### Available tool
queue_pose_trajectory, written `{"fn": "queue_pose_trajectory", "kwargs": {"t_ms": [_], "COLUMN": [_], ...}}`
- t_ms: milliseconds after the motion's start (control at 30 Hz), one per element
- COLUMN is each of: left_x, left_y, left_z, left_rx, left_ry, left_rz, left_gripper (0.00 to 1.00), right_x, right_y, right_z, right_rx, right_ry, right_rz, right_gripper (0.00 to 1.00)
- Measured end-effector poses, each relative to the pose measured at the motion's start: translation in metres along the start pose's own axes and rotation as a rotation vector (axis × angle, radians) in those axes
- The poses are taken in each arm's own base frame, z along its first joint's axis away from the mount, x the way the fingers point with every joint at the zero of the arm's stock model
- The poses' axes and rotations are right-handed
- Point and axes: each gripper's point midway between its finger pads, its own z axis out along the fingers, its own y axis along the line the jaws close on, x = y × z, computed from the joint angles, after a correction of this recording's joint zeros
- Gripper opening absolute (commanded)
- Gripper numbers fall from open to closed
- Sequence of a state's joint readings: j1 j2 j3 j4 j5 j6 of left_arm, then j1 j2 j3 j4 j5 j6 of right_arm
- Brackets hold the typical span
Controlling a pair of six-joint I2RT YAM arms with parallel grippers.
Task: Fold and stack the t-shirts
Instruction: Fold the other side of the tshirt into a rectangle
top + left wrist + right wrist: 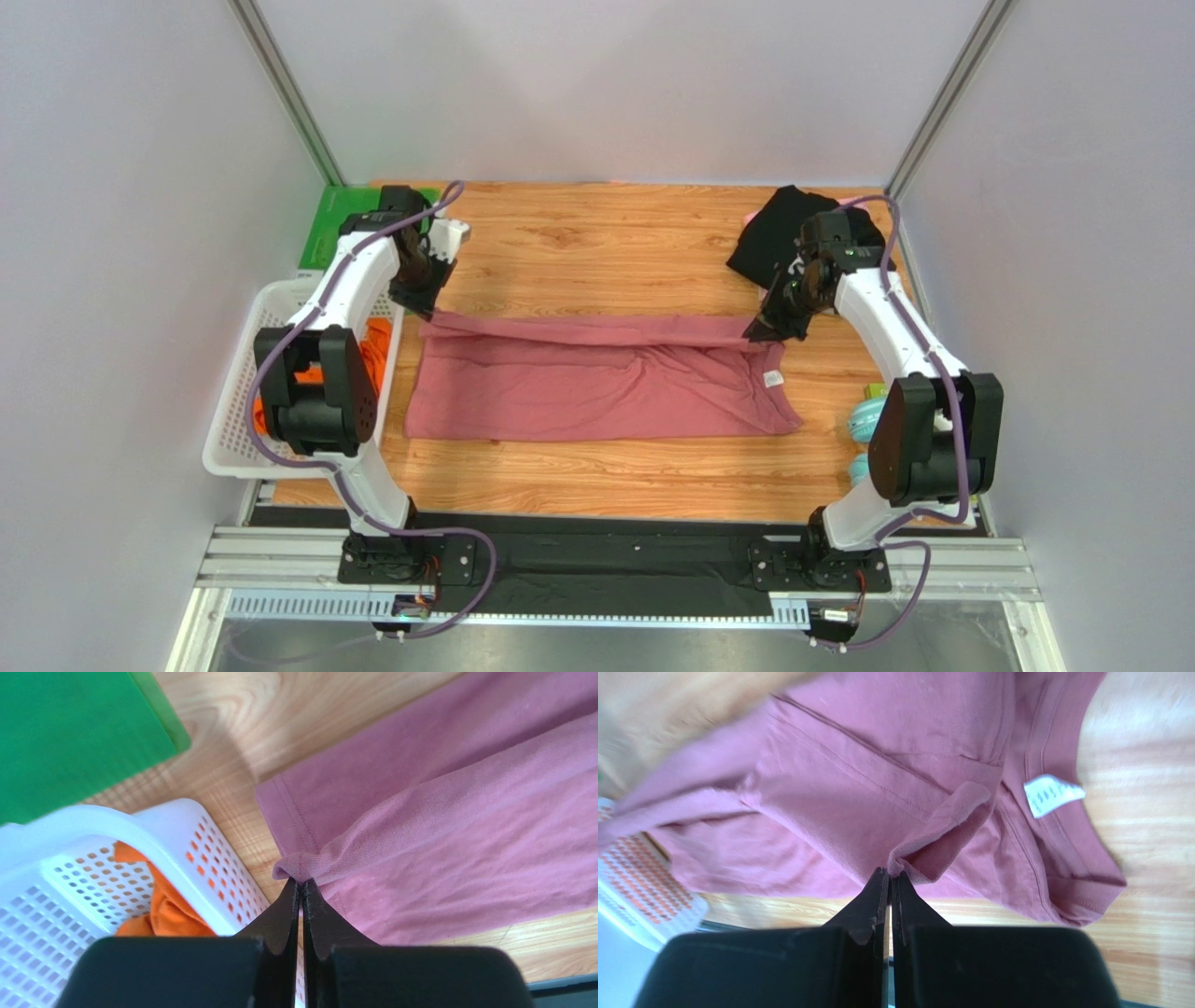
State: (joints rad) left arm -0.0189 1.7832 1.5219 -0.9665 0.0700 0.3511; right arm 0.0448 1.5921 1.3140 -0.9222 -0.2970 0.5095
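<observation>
The dusty-rose t-shirt (603, 385) lies across the middle of the wooden table, its far edge lifted and stretched between both grippers. My left gripper (425, 301) is shut on its left corner (300, 871). My right gripper (765, 329) is shut on a fold near the neck (906, 864); the white neck label (1052, 794) shows beside it. A black t-shirt (772, 235) lies crumpled at the far right, behind the right arm. An orange t-shirt (376, 347) sits in the white basket, also seen in the left wrist view (165, 910). A pale pink shirt shows from under the black t-shirt.
The white mesh basket (232, 420) stands at the table's left edge, close to the left gripper (210, 854). A green board (326, 224) lies at the far left corner. A pale teal object (867, 417) sits by the right arm's base.
</observation>
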Motion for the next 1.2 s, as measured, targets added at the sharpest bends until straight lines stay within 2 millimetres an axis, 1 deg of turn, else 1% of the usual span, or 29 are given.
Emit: {"fn": "queue_pose_trajectory", "kwargs": {"t_ms": [33, 133, 300, 467, 500, 533, 567, 600, 633, 667, 700, 733, 867, 900, 967, 1033, 1067, 1133, 1200], "left_x": [0.005, 0.02, 0.043, 0.068, 0.072, 0.075, 0.078, 0.08, 0.081, 0.081, 0.081, 0.081, 0.078, 0.076, 0.061, 0.041, 0.025, 0.0, -0.015], "left_y": [-0.002, -0.008, -0.017, -0.026, -0.028, -0.029, -0.03, -0.03, -0.03, -0.03, -0.029, -0.029, -0.028, -0.028, -0.026, -0.023, -0.021, -0.019, -0.02], "left_z": [0.002, 0.008, 0.016, 0.029, 0.032, 0.034, 0.035, 0.036, 0.037, 0.038, 0.038, 0.038, 0.032, 0.026, 0.009, -0.011, -0.025, -0.048, -0.063], "left_rx": [0.004, 0.019, 0.035, 0.058, 0.061, 0.064, 0.065, 0.065, 0.064, 0.063, 0.061, 0.058, 0.052, 0.054, 0.05, 0.045, 0.039, 0.036, 0.042], "left_ry": [0.009, 0.037, 0.074, 0.125, 0.134, 0.141, 0.147, 0.15, 0.151, 0.152, 0.15, 0.149, 0.133, 0.123, 0.079, 0.02, -0.03, -0.114, -0.17], "left_rz": [0.002, 0.008, 0.015, 0.013, 0.012, 0.013, 0.014, 0.014, 0.018, 0.022, 0.023, 0.024, 0.029, 0.029, 0.029, 0.031, 0.032, 0.036, 0.038], "left_gripper": [0.0, 0.0, 0.01, 0.02, 0.04, 0.05, 0.11, 0.14, 0.17, 0.21, 0.23, 0.25, 0.41, 0.42, 0.48, 0.56, 0.57, 0.57, 0.55], "right_x": [0.008, 0.041, 0.083, 0.101, 0.104, 0.105, 0.106, 0.107, 0.108, 0.109, 0.109, 0.11, 0.114, 0.113, 0.097, 0.071, 0.05, 0.014, -0.014], "right_y": [-0.003, -0.021, -0.05, -0.063, -0.065, -0.066, -0.067, -0.067, -0.068, -0.069, -0.069, -0.071, -0.074, -0.072, -0.057, -0.034, -0.016, 0.013, 0.034], "right_z": [0.004, 0.019, 0.036, 0.04, 0.04, 0.039, 0.037, 0.036, 0.035, 0.035, 0.035, 0.035, 0.034, 0.031, 0.021, 0.008, -0.001, -0.013, -0.018], "right_rx": [0.009, 0.054, 0.133, 0.176, 0.181, 0.184, 0.184, 0.185, 0.188, 0.192, 0.196, 0.202, 0.223, 0.224, 0.201, 0.159, 0.124, 0.068, 0.031], "right_ry": [0.015, 0.089, 0.18, 0.208, 0.209, 0.205, 0.201, 0.196, 0.194, 0.195, 0.195, 0.202, 0.23, 0.232, 0.2, 0.14, 0.091, 0.009, -0.046], "right_rz": [-0.001, 0.014, 0.06, 0.071, 0.073, 0.071, 0.07, 0.071, 0.071, 0.067, 0.066, 0.063, 0.067, 0.068, 0.058, 0.04, 0.023, -0.003, -0.02], "right_gripper": [0.0, 0.0, 0.0, 0.0, 0.04, 0.2, 0.29, 0.4, 0.45, 0.48, 0.5, 0.5, 0.49, 0.49, 0.49, 0.48, 0.48, 0.47, 0.44]}}
